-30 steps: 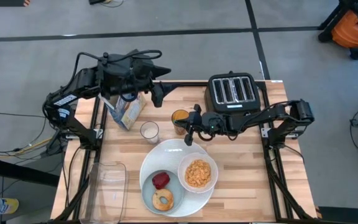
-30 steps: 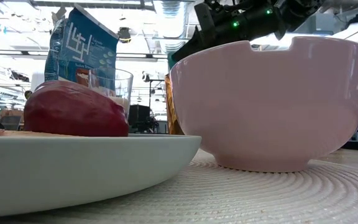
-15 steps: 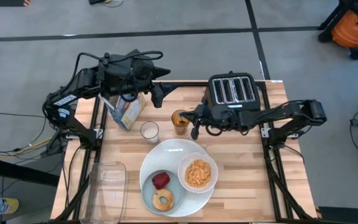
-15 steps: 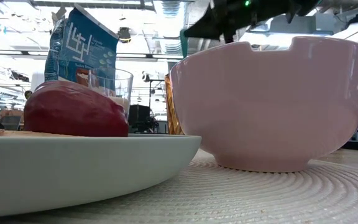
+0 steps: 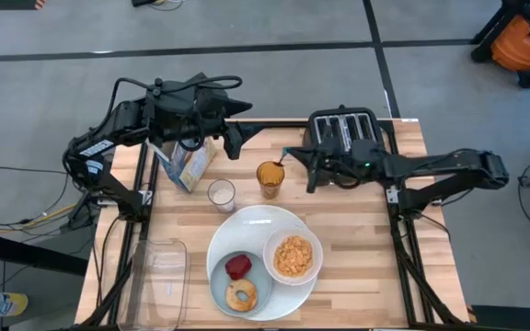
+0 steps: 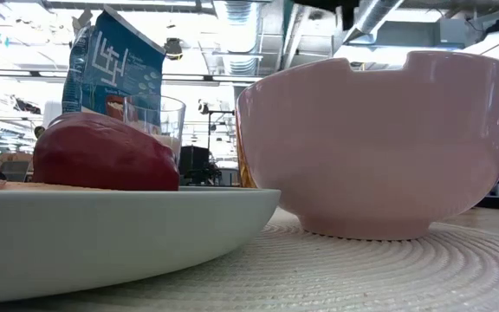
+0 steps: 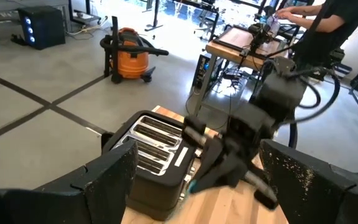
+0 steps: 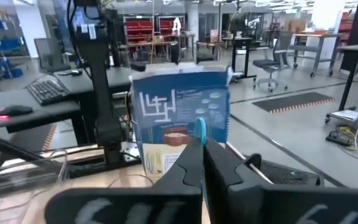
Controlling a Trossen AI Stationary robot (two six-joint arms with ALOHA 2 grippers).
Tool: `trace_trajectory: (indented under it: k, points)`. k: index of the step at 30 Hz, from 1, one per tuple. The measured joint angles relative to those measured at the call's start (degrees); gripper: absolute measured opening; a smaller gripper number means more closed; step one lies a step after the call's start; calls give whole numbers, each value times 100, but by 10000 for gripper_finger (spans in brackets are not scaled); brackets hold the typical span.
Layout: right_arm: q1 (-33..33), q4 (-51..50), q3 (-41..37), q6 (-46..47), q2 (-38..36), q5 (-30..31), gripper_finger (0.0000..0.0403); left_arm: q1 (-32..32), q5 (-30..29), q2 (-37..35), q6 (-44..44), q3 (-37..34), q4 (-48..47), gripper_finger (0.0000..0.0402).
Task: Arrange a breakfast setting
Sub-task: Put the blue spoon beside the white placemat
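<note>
Currently the right gripper (image 5: 288, 154) sits over the table's far side, just in front of the toaster (image 5: 344, 134), its fingers pressed together on the thin blue-handled spoon (image 8: 200, 130); in the right wrist view the blue tip stands up from between the closed fingertips.

Spoon: light, stiff, slick. Likely to twist or slide in a pinch taken this near one end. A hold closer to mid-handle would probably steady it.

Left gripper (image 5: 238, 140) hangs spread and empty over the table's far left, beside the cereal box (image 5: 188, 164).

Setting so far:
- large white plate (image 5: 256, 221) at table centre, carrying the small pale-blue plate (image 5: 224, 292)
- red apple (image 5: 237, 267) and bagel (image 5: 240, 295) on the blue plate
- pink bowl (image 5: 272, 253) with cereal flakes (image 5: 293, 256) on the large plate's right part
- glass of milk (image 5: 221, 194) and amber-tinted glass just beyond the plate

Bowl and glasses look hard and breakable, and tippable if nudged. Cereal box is light card, would crush under a hard squeeze; best taken across its narrow sides.

Spoon's placing not yet done, by the look of it.
</note>
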Motion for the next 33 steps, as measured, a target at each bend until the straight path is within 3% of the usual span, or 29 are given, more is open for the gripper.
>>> trace_trajectory:
  k: [15, 33]
  points:
    - [393, -813, 0, 385, -1489, -17, 15, 2, -13, 0, -11, 0, -2, 322]
    - [1391, -4004, 0, 3965, -2657, -148, 16, 2, -11, 0, -59, -2, -4, 322]
